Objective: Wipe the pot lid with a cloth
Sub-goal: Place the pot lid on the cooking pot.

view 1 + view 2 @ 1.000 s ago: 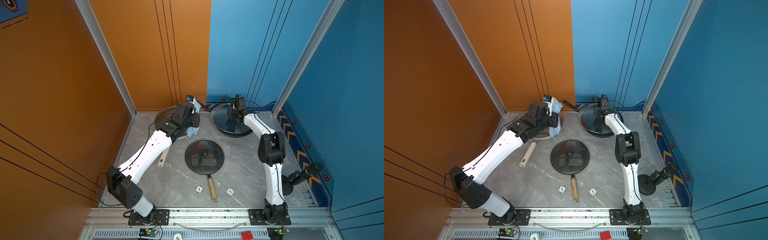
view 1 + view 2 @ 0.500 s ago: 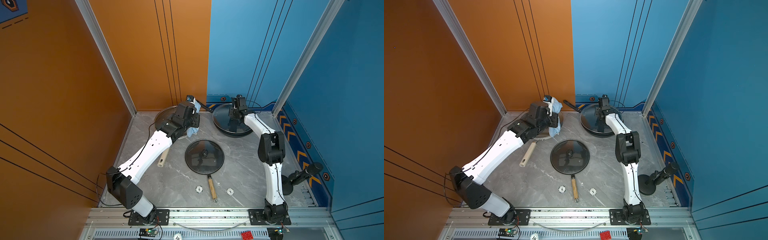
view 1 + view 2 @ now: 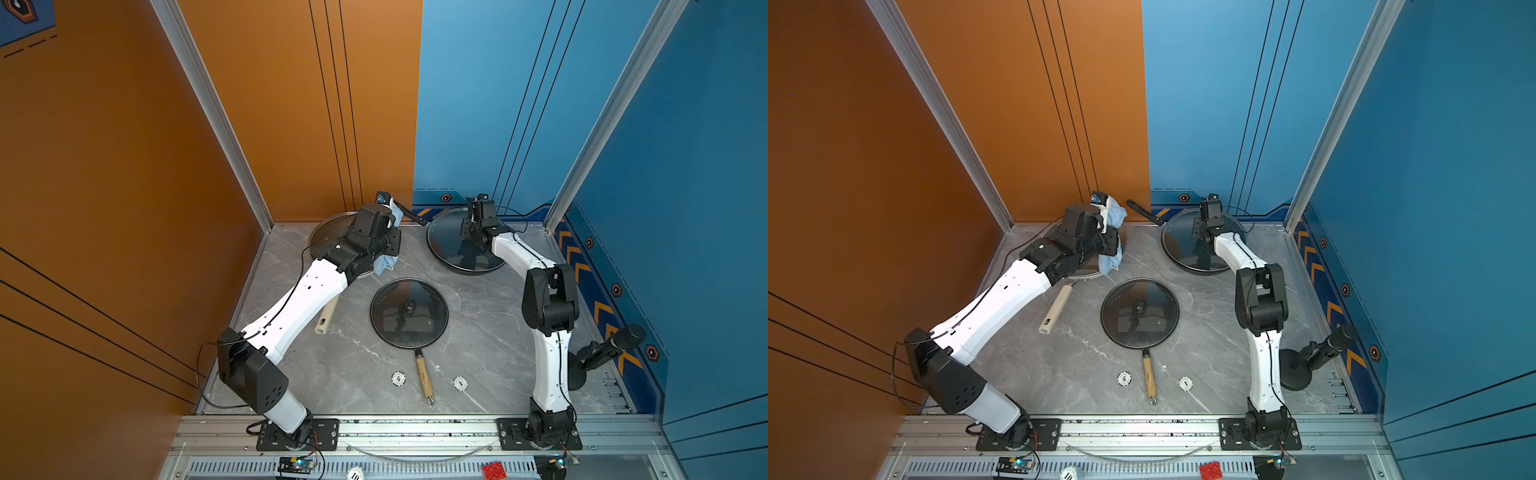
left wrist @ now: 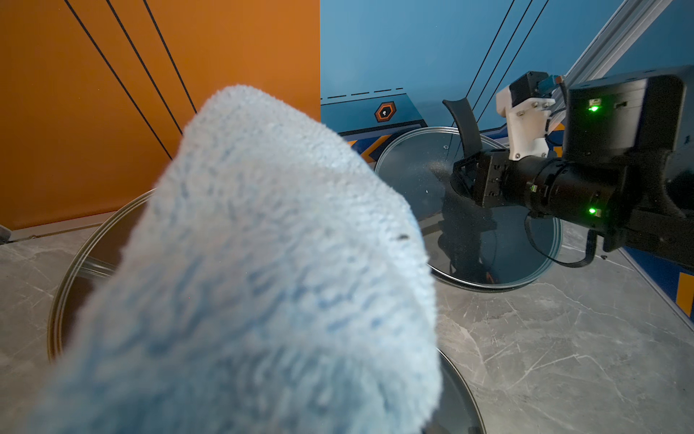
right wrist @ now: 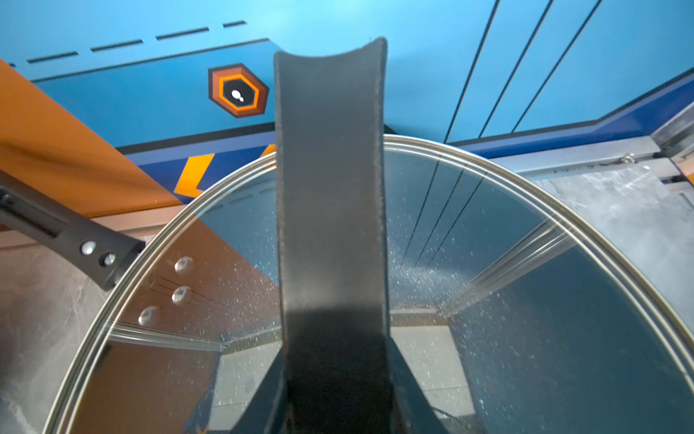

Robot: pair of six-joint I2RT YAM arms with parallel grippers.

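The pot lid [image 3: 446, 245], a large glass disc with a steel rim, lies over a black pan at the back right. Fine specks dot its glass [image 5: 488, 300]. My right gripper [image 3: 471, 232] is shut on the lid's black strap handle [image 5: 330, 188]. Whether the lid lies flat on the pan I cannot tell. The cloth [image 3: 1111, 259], light blue and fluffy, hangs from my left gripper [image 3: 390, 249], which is shut on it above the back-left lid. The cloth [image 4: 263, 282] fills the left wrist view and hides the fingers. A gap of bare table separates cloth and pot lid.
A steel-rimmed lid [image 3: 328, 232] lies under my left arm, with a pale handle [image 3: 326, 318] sticking out. A third lidded pan [image 3: 409, 313] with a wooden handle [image 3: 424, 380] sits at the centre. Two white tokens [image 3: 398, 378] lie in front. A microphone stand [image 3: 602, 353] is at the right, and walls stand close behind.
My left gripper with the cloth has hardly moved. The right arm and the lid have moved slightly to the right.
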